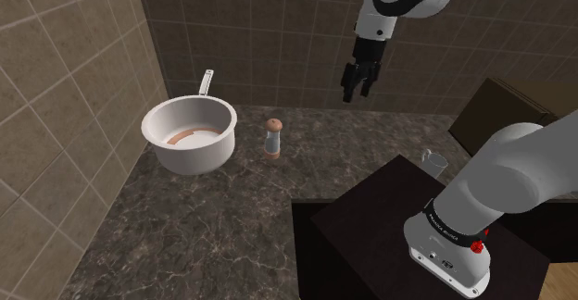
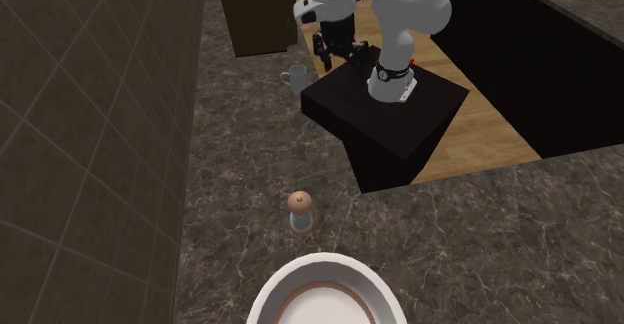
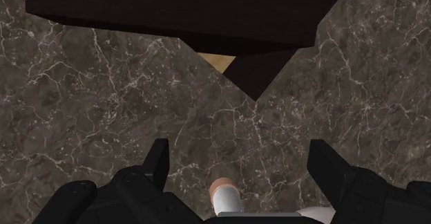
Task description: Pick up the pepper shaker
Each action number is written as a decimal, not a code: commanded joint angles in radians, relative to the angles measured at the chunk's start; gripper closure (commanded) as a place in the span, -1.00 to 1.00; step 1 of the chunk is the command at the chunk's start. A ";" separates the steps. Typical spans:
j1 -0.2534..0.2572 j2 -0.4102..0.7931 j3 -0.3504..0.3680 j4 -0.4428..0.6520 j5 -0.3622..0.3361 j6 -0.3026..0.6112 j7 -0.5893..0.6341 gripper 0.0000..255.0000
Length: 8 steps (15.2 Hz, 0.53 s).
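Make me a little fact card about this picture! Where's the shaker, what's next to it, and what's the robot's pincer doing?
shaker: small grey shaker with a round brown top, standing upright on the dark marbled counter
neighbour: round white pot with a long handle, beside the shaker, not touching it
pincer: all-black two-finger pincer, open, up in the air above the counter, holding nothing
picked up: not yet

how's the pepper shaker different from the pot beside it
The pepper shaker is slim and narrow; the pot is wide and far bigger. The shaker has a brown rounded top on a pale body; the pot is white, open-topped, with a long handle. Both stand upright on the dark marbled counter, apart.
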 commanded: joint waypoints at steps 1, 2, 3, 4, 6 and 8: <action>0.010 0.067 0.011 0.007 0.011 0.072 0.003 -1.00; 0.013 0.102 0.015 0.015 0.015 0.105 0.003 -1.00; 0.017 0.138 0.019 0.024 0.019 0.137 0.003 -1.00; 0.021 0.175 0.022 0.035 0.023 0.168 0.004 -1.00; 0.028 0.249 0.030 0.060 0.029 0.226 0.004 -1.00; 0.034 0.325 0.037 0.091 0.035 0.281 0.004 -1.00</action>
